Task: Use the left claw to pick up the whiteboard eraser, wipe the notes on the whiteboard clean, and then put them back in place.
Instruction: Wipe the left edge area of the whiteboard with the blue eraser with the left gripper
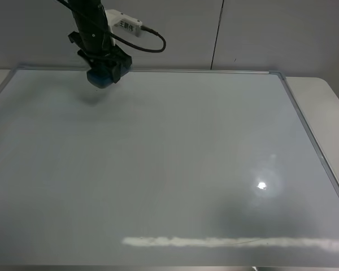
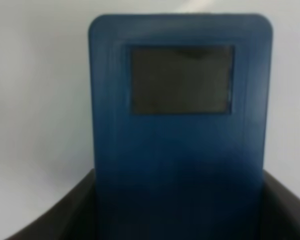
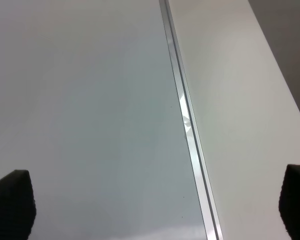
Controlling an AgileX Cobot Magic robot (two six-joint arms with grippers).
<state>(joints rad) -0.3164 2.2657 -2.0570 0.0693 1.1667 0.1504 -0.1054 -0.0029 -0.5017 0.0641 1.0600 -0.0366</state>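
Observation:
The left claw (image 1: 104, 74) is shut on the teal-blue whiteboard eraser (image 1: 100, 81) at the far left part of the whiteboard (image 1: 158, 169), close to its far frame edge. A faint shadow lies on the board just in front of it. The eraser does not touch the board. In the left wrist view the eraser (image 2: 180, 125) fills the middle, with one dark square patch showing, between the black fingers (image 2: 55, 220). No black marker notes show in any view. The right gripper (image 3: 152, 205) is open, over the board's right frame.
The board's silver frame (image 3: 187, 125) runs along the right edge, with the pale table (image 1: 322, 113) beyond it. A white labelled box and black cable (image 1: 124, 23) hang on the left arm. A whitish streak (image 1: 231, 241) and a light glare (image 1: 262, 184) show near the front.

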